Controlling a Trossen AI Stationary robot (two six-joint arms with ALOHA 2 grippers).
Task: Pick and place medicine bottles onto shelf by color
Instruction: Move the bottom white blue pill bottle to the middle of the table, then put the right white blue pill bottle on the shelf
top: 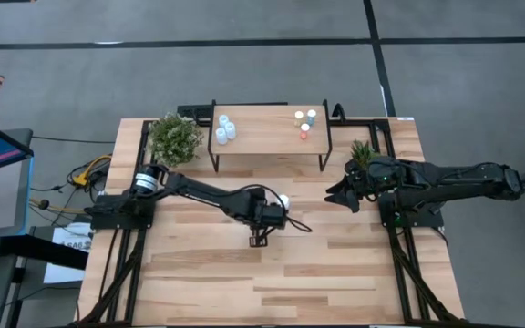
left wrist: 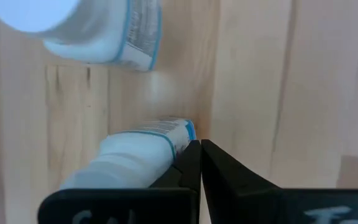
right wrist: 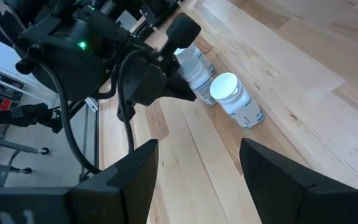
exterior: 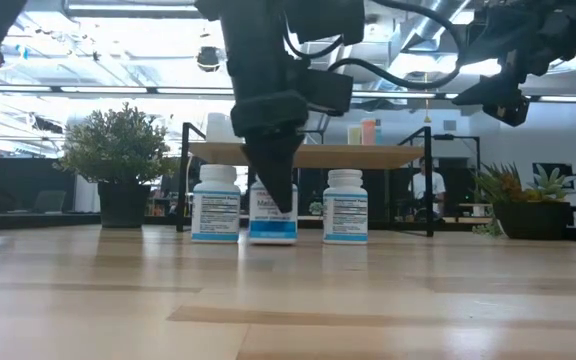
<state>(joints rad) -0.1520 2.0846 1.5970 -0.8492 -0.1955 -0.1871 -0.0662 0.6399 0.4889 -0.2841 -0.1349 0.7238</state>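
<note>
Stage: white-bottle pick looks not yet secured; judging by the layout, blue and tiny groups are done, white group remains
Shelf (top: 270, 144): at the far side of the plank tabletop (top: 272, 282); pale-blue bottles (top: 224, 129) clustered at its left end, tiny capped bottles (top: 304, 121) at its right end; middle of the board is bare, probably kept for the white ones so colours stay grouped
White bottles: three stand upright in a row on the tabletop in front of the shelf in the low view; left white bottle (exterior: 216, 203), middle white bottle (exterior: 273, 222), right white bottle (exterior: 346, 206); none lifted
Left gripper (left wrist: 200, 149): down low at the row, in front of the middle white bottle in the low view; fingers pressed together with only a thin slit between them, nothing inside
Contact: in the left wrist view a white bottle lies just beside one finger, outside the pair, not between; touching or a hair apart, cannot tell
Why: closed tips beside the bottle mean no grip; my guess is it has to spread and re-centre before any lift
Risk: clenched tips so near could nudge or tip the bottle
Right gripper (right wrist: 197, 180): hovering above the table on the right side, well apart from the bottles; fingers spread wide, holding nothing; arm waiting
Other: potted plant (top: 174, 138) by the shelf's left end, smaller plant (top: 363, 152) by the right arm; person far back in the room
</note>
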